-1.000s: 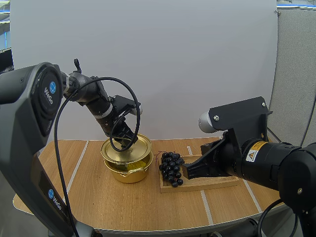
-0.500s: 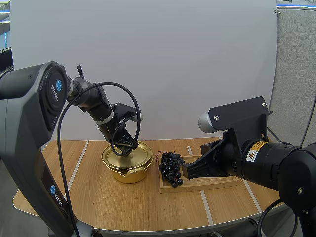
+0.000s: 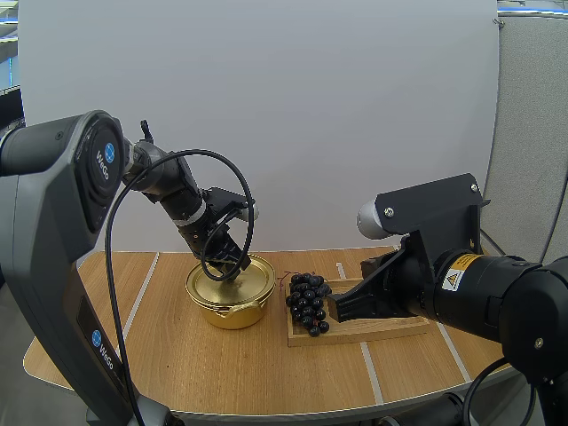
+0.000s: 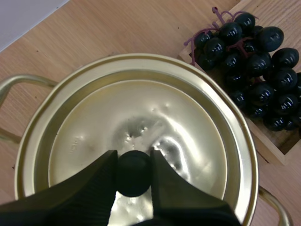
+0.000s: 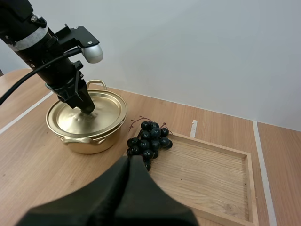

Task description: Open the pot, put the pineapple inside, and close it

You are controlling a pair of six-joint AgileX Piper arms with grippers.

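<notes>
The lid (image 4: 141,122) sits flat on the gold pot (image 3: 232,312), and no pineapple is to be seen. The only fruit in view, a bunch of grapes (image 3: 308,303), lies on the end of the wooden tray (image 3: 382,329) nearest the pot, so opening and loading look done, and closing all but done. The left tool (image 4: 133,155) is clamped on the lid's black knob (image 4: 133,176). The right tool (image 5: 128,162), fingers together and empty, hangs over the tray.
</notes>
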